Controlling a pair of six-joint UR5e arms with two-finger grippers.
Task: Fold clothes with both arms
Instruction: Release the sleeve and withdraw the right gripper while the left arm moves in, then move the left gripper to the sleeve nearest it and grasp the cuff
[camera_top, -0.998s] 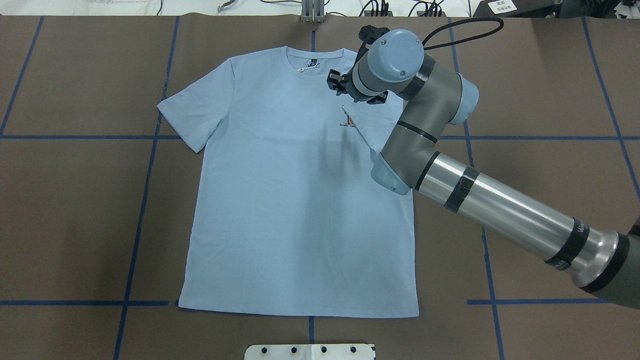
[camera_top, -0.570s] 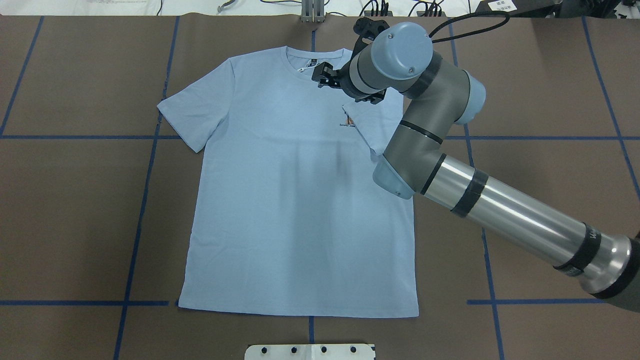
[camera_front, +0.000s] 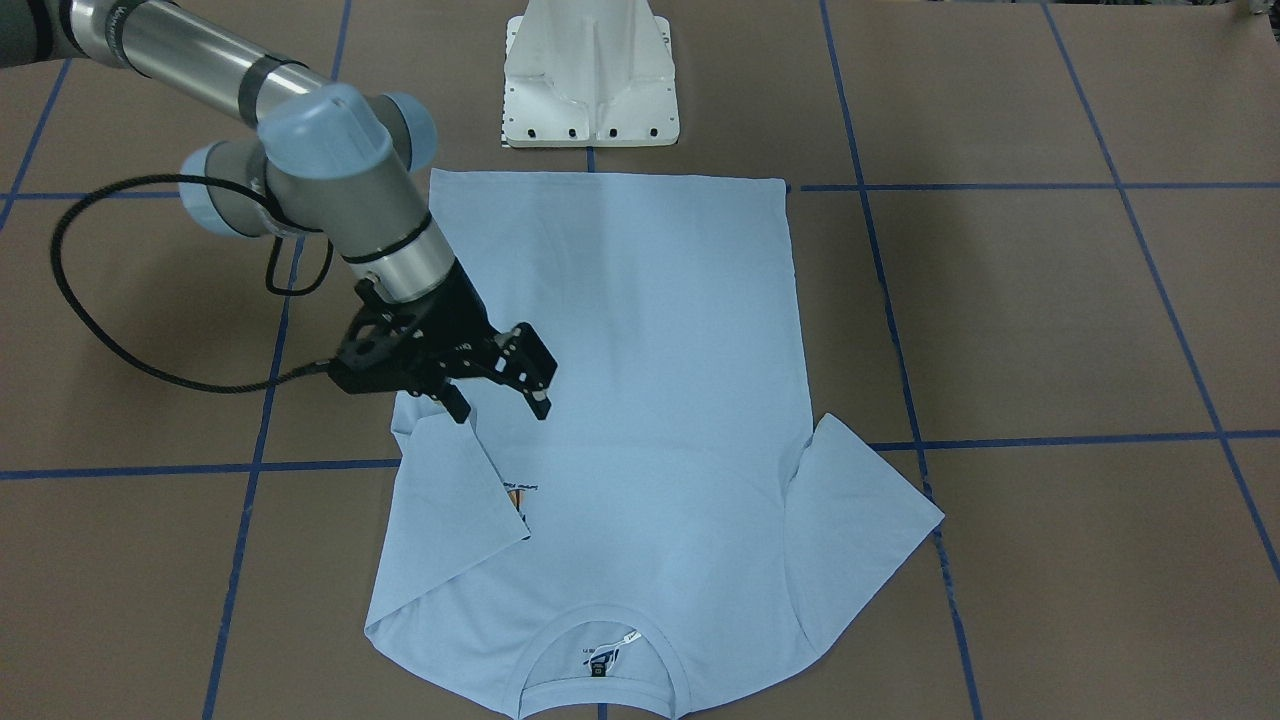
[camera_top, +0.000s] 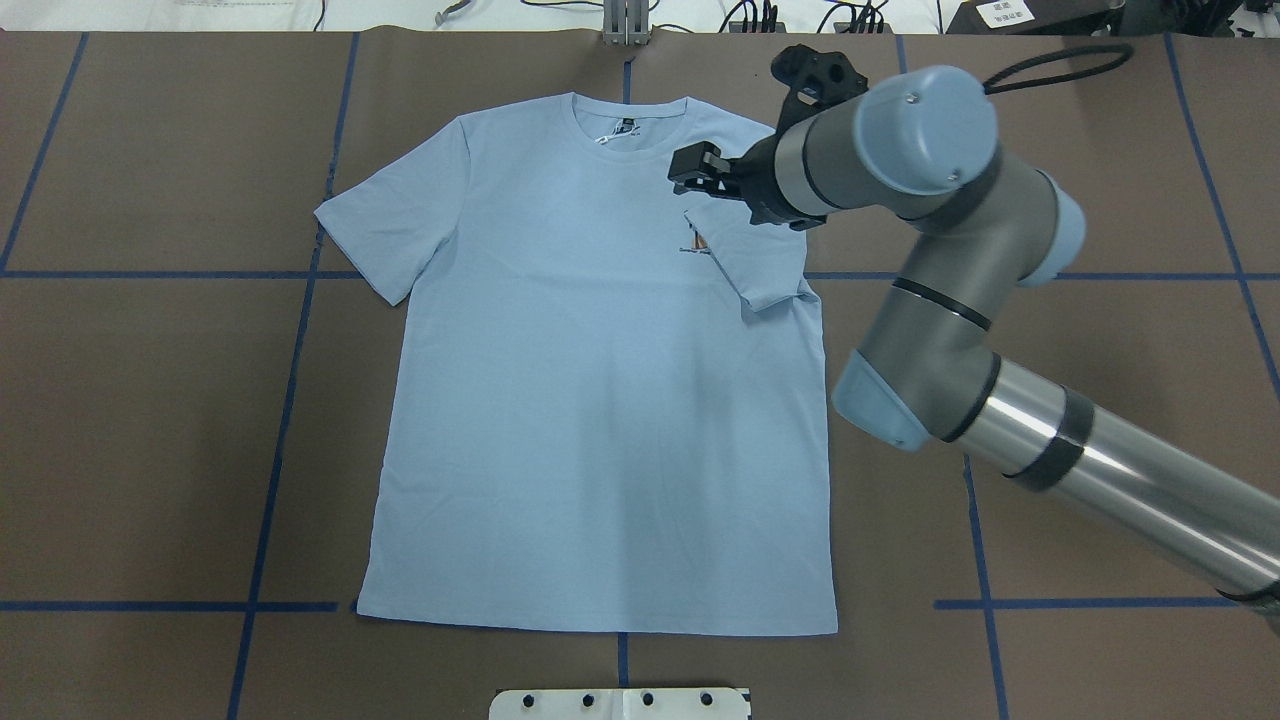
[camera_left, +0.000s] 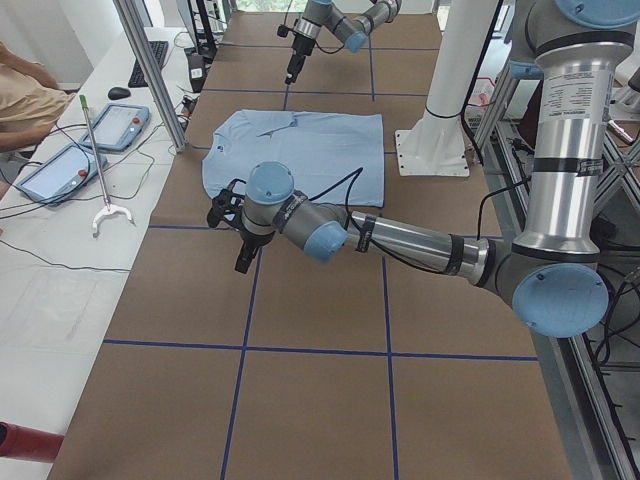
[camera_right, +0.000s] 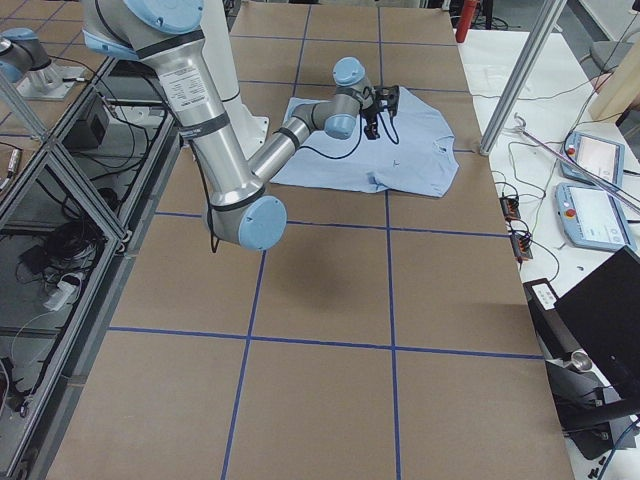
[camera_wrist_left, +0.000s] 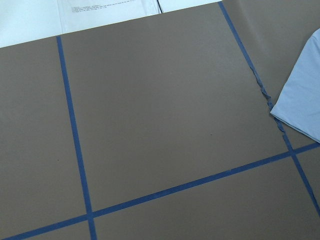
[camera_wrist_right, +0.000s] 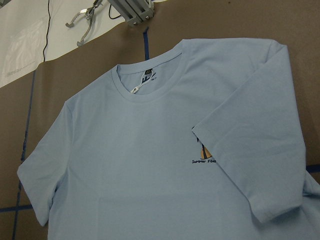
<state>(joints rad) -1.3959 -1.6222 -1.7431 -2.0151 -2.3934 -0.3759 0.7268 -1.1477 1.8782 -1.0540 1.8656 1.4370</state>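
A folded sleeve (camera_top: 752, 255) hides part of the chest print (camera_top: 692, 245); left gripper (camera_left: 242, 264) indistinct.

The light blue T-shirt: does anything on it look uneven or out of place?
Yes. On the light blue short-sleeved T-shirt, the sleeve on the robot's right is folded inward over the chest, partly hiding the small orange-and-black print; the other sleeve lies spread flat.

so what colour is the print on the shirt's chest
The chest print is orange with dark lettering, clearest in the right wrist view.

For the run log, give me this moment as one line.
shirt: flat; right-side sleeve: folded in; right end effector: open, empty, above shirt
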